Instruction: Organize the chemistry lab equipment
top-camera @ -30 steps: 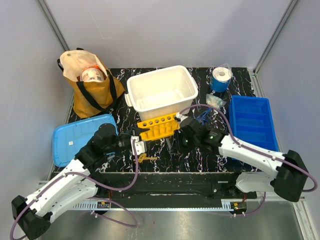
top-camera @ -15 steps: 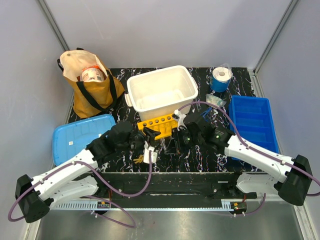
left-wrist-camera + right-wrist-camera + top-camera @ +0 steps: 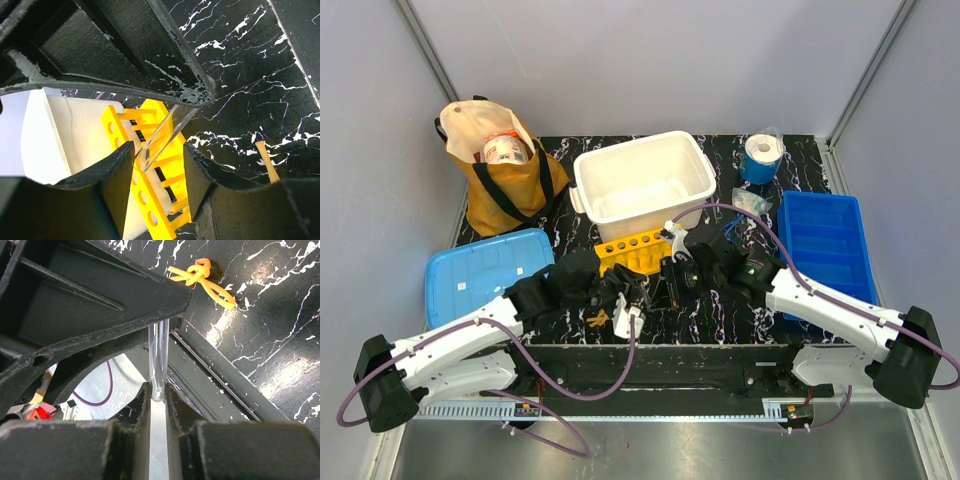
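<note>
left wrist, left pincer point(image 3: 157, 152) apart around clear tube point(image 3: 162, 132), right pincer point(image 3: 158, 389) clamps it, yellow rack point(image 3: 150, 106) behind

Right gripper point(image 3: 158, 390) jaws pinched on a thin clear tube point(image 3: 159, 352), rounded end seated between them; yellow-orange knotted piece point(image 3: 200, 276) lies loose on the black marbled tabletop point(image 3: 280, 340), apart from the tube.

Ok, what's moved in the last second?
The left tool swung right, from beside the blue lid to the yellow rack's near side, its open jaws now around the clear tube that the right tool pinches. The right tool rose a little. Rack, white tub, blue bin and bag stayed put.
</note>
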Robot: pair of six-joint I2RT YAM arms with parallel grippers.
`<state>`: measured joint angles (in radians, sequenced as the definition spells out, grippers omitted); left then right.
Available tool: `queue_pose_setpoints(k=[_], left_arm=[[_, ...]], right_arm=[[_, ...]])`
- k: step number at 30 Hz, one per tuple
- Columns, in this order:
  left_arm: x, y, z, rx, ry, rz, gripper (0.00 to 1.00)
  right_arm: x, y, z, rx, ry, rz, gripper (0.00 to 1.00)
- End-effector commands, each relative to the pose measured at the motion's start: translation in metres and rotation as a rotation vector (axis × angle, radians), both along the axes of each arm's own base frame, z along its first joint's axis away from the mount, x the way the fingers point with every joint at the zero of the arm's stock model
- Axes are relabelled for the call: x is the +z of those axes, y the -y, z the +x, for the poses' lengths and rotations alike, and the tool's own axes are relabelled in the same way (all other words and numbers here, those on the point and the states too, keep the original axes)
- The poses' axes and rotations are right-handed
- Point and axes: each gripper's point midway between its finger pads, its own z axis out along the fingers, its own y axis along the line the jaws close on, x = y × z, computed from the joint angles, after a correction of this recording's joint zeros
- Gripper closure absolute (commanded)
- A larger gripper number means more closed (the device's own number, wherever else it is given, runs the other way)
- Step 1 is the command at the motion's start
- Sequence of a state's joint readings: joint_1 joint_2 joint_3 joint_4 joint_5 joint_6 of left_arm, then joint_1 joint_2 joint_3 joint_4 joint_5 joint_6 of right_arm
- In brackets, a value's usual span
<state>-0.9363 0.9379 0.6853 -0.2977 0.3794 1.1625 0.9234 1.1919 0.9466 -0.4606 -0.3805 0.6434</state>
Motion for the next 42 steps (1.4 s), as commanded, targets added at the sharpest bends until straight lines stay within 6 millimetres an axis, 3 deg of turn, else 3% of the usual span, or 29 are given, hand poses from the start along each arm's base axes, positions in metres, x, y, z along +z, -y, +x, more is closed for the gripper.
queue_pose_setpoints(k=[1, 11, 16, 24, 33, 38, 42], left_arm=[[0.015, 0.009, 0.003, -0.017, 0.054, -0.024, 0.53], [0.015, 0.011, 0.0, 0.001, 0.018, -0.035, 0.68], [0.015, 0.011, 0.002, 0.072, -0.063, -0.071, 0.74], [0.024, 0.019, 0.008, 0.198, -0.211, -0.16, 0.86], [0.048, 0.028, 0.014, 0.345, -0.4, -0.353, 0.88], [0.061, 0.037, 0.011, 0.378, -0.541, -0.44, 0.87], [0.067, 0.04, 0.012, 0.417, -0.604, -0.461, 0.87]], right_arm=[[0.023, -0.01, -0.003, 0.039, 0.029, 0.076, 0.91], [0.019, -0.01, -0.002, 0.032, 0.018, 0.064, 0.9], [0.024, -0.003, 0.014, -0.068, 0.06, 0.04, 0.85], [0.05, 0.016, 0.044, -0.256, 0.2, 0.043, 0.76], [0.092, 0.038, 0.072, -0.45, 0.358, 0.129, 0.58], [0.114, 0.039, 0.074, -0.464, 0.41, 0.209, 0.57], [0.117, 0.033, 0.072, -0.431, 0.413, 0.228, 0.56]])
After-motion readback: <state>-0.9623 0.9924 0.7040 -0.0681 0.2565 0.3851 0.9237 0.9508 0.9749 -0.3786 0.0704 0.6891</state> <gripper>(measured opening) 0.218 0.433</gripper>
